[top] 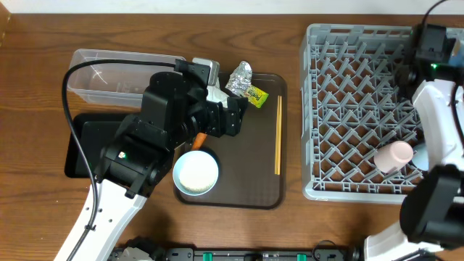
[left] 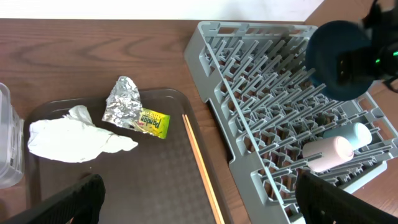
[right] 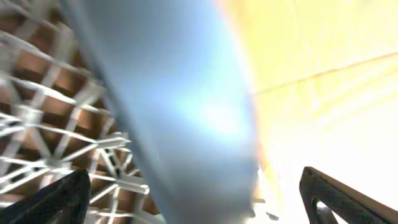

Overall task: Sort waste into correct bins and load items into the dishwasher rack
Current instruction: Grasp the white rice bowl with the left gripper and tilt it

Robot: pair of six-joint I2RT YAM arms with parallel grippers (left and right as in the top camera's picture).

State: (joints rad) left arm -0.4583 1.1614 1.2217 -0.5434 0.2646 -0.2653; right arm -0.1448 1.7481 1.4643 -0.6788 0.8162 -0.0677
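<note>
Risks first:
- The light-blue cup [top: 420,154] lies on its side in the dishwasher rack [top: 355,109], touching the pink cup [top: 394,156] in the near right corner. Neither looks seated on pegs. If the right pincer [right: 193,180] clips one on the way up, we expect both to roll or tip.
- The middle of the right wrist view is blurred blue, so we can't judge clearance there.
- The tissue [left: 74,140], foil [left: 122,102] and yellow-green wrapper [left: 152,122] sit bunched on the brown serving tray [top: 268,188], with foil and wrapper touching. A sloppy grab at one could drag a neighbour into the wrong bin.
- The carrot [top: 197,138] is mostly hidden under the left arm, and the bowl [top: 196,172] is just beside that arm. A swing toward the bins could knock it.
- The chopsticks [top: 278,134] lie flat along the tray's right rim. They're thin and likely to slip or split apart when picked.

Pincers:
- Left pincer [left: 199,183]: spread wide, holding nothing, hovering over the tray near the tissue.
- Right pincer: fingers spread wide, with a blue dish between them and close to the lens. We can't tell whether either finger touches it. It doesn't look gripped.

The bins, a clear tub [top: 94,69] and a black tray [top: 80,145], are at the left of the worktop. We see no waste in either.
</note>
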